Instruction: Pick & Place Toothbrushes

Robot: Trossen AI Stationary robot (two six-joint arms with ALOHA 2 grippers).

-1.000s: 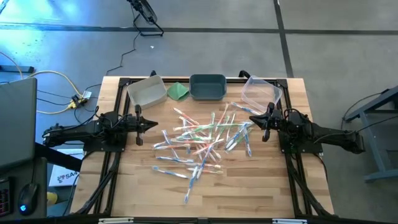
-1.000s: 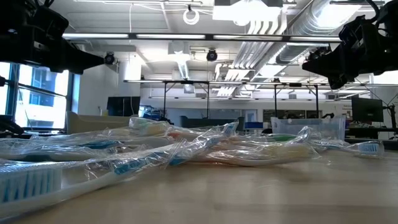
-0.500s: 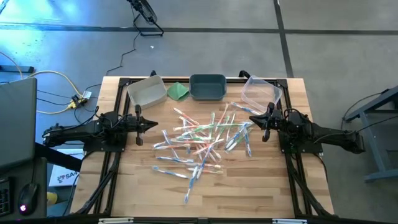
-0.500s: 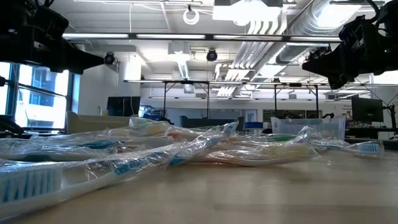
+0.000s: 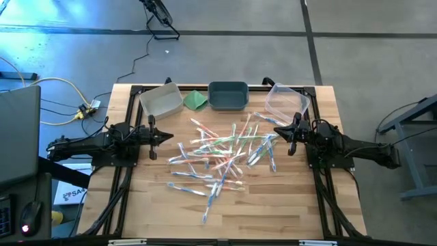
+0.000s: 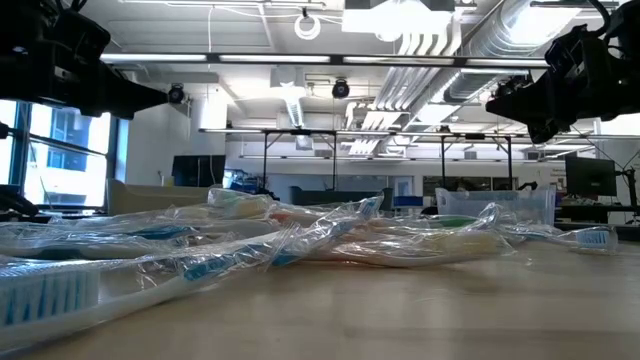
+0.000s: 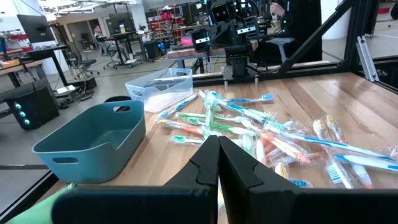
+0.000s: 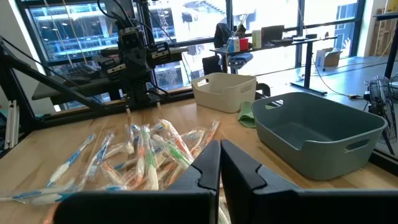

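Overhead, at the table: nothing had been picked up.
Toothbrushes [image 5: 222, 156]: lay in a loose, crossed heap mid-table, wrapped in clear film, between the two arms, likely tipped there for sorting.
Left gripper [image 5: 168, 137]: fingers pressed together, empty, poised just left of the heap and pointing at it.
Right gripper [image 5: 276, 131]: fingers pressed together, empty, at the heap's right edge, above the nearest brushes.
Bins: white bin [image 5: 161, 100], blue bin [image 5: 228, 95] and clear bin [image 5: 285, 102] lined the far edge, probably as drop points.
Cloth [image 5: 196, 100]: green, folded, between white and blue bins.
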